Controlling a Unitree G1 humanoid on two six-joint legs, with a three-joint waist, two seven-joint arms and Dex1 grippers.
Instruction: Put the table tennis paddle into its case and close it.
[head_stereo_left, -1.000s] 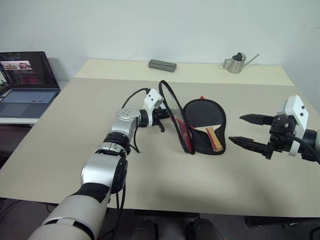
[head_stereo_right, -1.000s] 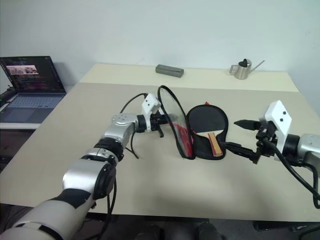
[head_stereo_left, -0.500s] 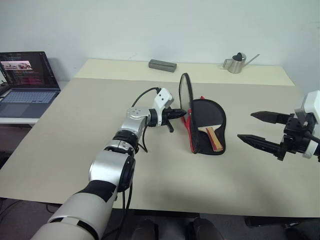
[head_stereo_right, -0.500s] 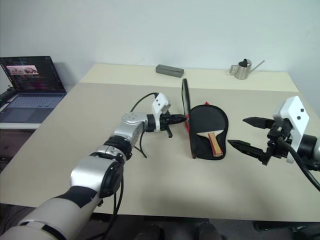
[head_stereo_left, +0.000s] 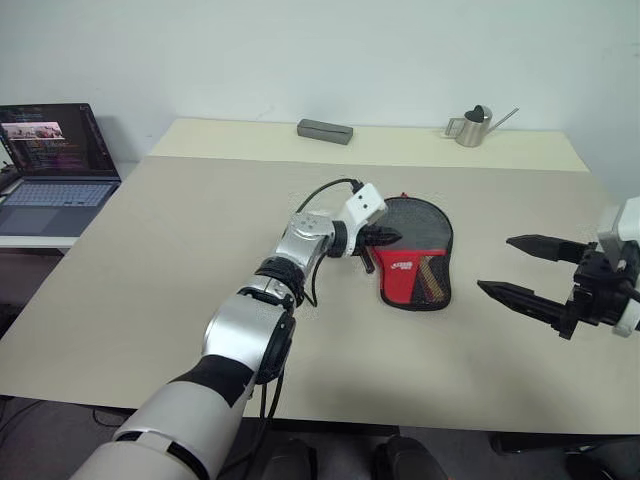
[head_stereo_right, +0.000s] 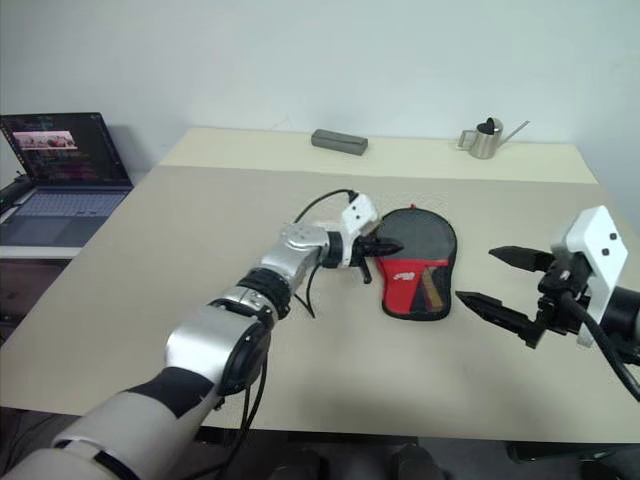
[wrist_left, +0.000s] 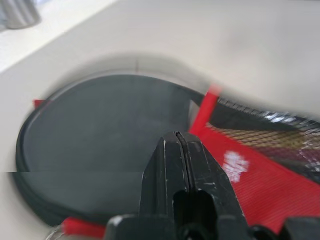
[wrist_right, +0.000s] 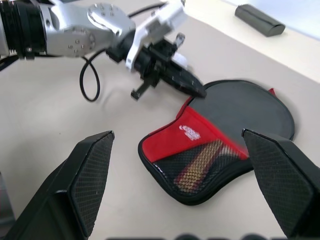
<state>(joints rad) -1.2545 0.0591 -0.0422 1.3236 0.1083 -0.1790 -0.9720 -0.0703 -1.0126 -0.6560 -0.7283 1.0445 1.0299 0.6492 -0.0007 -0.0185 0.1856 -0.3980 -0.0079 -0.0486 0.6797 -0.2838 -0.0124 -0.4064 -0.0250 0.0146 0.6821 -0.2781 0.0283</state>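
The case (head_stereo_left: 415, 262) lies flat in the middle of the table with its flap down, black round part away from me and red mesh part (wrist_right: 200, 160) nearer. The table tennis paddle is hidden under the flap; only a tan strip shows through the mesh. My left gripper (head_stereo_left: 392, 238) is shut, its tips resting at the case's left edge where black meets red. In the left wrist view the shut fingertips (wrist_left: 176, 137) hover over that seam. Off to the right of the case my right gripper (head_stereo_left: 497, 264) stands wide open and holds nothing, pointing toward the case.
An open laptop (head_stereo_left: 50, 160) sits on a side table at far left. A grey block (head_stereo_left: 325, 131) and a small metal watering can (head_stereo_left: 472, 127) stand at the table's back. A black cable (wrist_right: 92, 82) loops beside my left wrist.
The case's flap swung from upright down to the right, covering the paddle. My left gripper followed it rightward. My right gripper drew back a little to the right, still open.
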